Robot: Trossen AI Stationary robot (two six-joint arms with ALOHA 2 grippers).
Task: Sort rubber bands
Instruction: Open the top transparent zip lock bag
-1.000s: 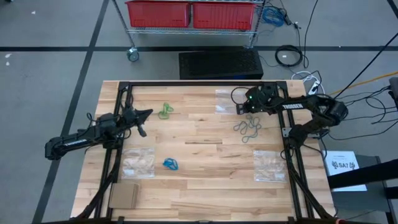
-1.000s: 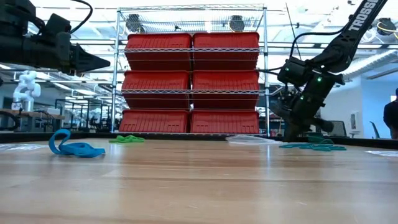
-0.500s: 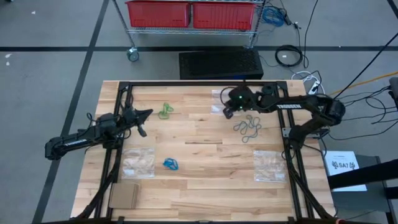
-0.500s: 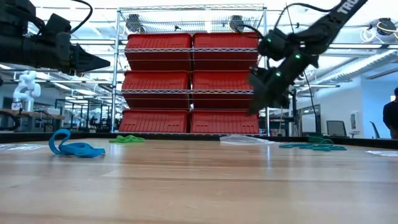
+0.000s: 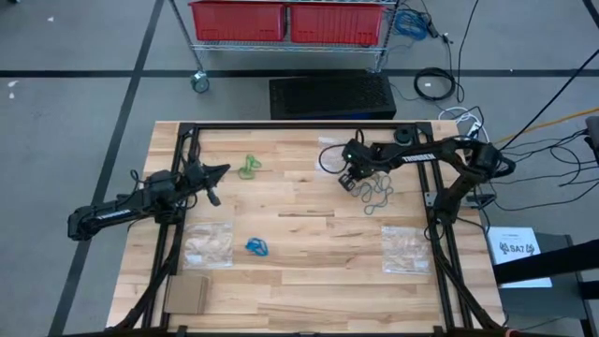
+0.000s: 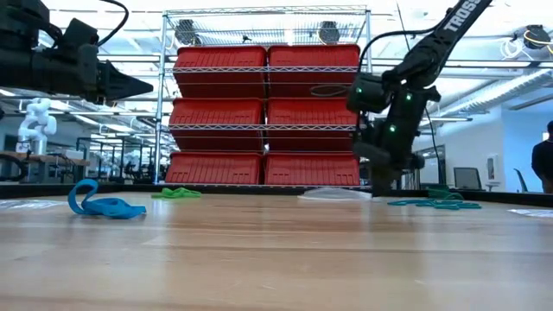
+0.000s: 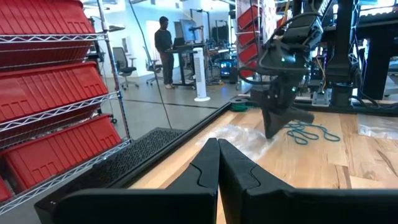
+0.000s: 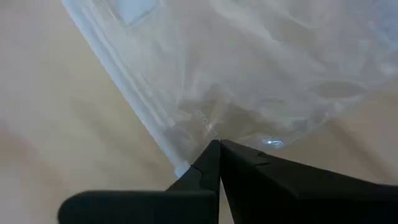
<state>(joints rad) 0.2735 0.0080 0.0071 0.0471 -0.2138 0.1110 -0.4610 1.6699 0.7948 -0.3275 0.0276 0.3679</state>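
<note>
Three clusters of rubber bands lie on the wooden table: green (image 5: 248, 167) at the far left, bright blue (image 5: 257, 247) toward the near edge, and grey-teal (image 5: 375, 192) at the right. Left of the grey-teal cluster, my right gripper (image 5: 345, 178) points steeply down, shut, with its tips on a clear plastic bag (image 5: 332, 150). My left gripper (image 5: 221, 172) waits shut and level above the table's left side, right of its arm. My right gripper sets its shut fingertips (image 8: 211, 155) on the clear bag close to its sealed edge (image 8: 163, 138), coming steeply from above. The bag lies flat on the table. Whether any plastic is caught between the fingers I cannot tell.
Two more clear bags lie at the near left (image 5: 208, 245) and near right (image 5: 405, 248). A brown cardboard piece (image 5: 187, 293) sits at the near left corner. Black frame rails (image 5: 178, 225) run along both sides of the table. A shelf with red bins (image 6: 263, 117) stands beyond the far edge.
My right gripper has left the grey-teal rubber bands, risen off the table, swung toward the table's left edge while rolling, and come down again on the clear bag. The grey-teal bands stay where they lay.
</note>
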